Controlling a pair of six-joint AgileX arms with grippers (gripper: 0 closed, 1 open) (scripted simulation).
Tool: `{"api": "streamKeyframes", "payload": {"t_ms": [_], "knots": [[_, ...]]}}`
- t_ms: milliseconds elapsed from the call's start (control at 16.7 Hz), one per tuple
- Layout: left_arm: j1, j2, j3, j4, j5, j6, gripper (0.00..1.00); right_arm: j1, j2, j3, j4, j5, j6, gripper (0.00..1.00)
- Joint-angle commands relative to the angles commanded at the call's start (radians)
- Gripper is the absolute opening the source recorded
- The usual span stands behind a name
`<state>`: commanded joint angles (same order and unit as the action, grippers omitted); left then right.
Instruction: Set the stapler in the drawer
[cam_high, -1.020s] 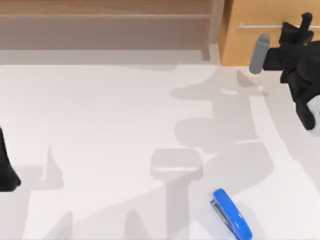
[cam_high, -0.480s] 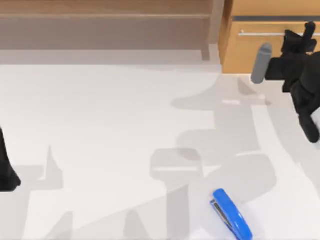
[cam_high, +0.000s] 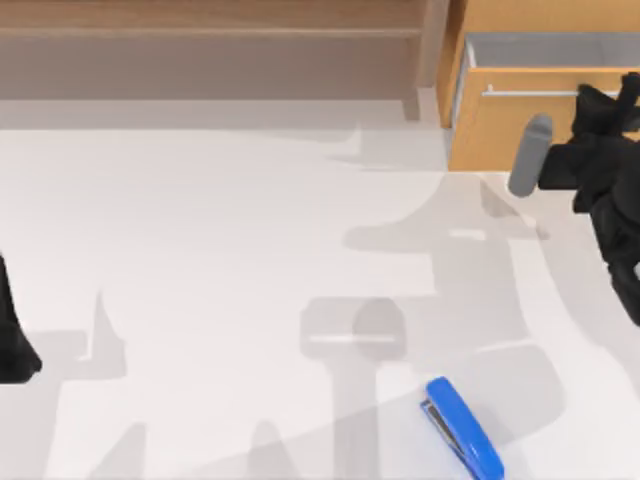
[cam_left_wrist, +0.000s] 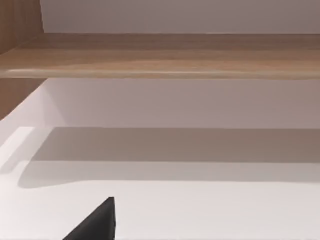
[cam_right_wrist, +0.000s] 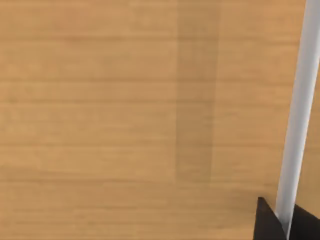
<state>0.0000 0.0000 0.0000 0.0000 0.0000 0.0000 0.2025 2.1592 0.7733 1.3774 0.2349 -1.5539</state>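
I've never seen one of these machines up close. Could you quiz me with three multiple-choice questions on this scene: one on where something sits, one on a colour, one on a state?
1. Where is the stapler?
A. Inside the drawer
B. On the table, near the top view's bottom edge, right of centre
C. On the shelf

2. What colour is the stapler?
A. Red
B. Green
C. Blue

3. What state is the drawer in?
A. Partly pulled out
B. Fully closed
C. Removed and lying on the table

Answers:
1. B: it lies on the white table, far from the drawer.
2. C: its top is bright blue.
3. A: a strip of pale interior shows behind the wooden front, with the right end effector at the silver handle, a finger either side of the bar. The left arm sits parked at the table's left edge.
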Motion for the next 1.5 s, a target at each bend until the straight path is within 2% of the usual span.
{"api": "streamKeyframes", "payload": {"t_ms": [240,600,1020,1500], "knots": [[0.0,0.0,0.0,0.0,0.0,0.0,1.0,0.01,-0.014,-0.036,0.025,0.004,-0.001,0.0],[0.0,0.0,0.0,0.0,0.0,0.0,1.0,0.045,-0.089,-0.244,0.145,0.043,0.002,0.0],[0.0,0.0,0.0,0.0,0.0,0.0,1.0,0.053,-0.1,-0.268,0.169,0.05,0.001,0.0],[0.0,0.0,0.0,0.0,0.0,0.0,1.0,0.117,-0.157,-0.49,0.321,0.115,0.003,0.0]]}}
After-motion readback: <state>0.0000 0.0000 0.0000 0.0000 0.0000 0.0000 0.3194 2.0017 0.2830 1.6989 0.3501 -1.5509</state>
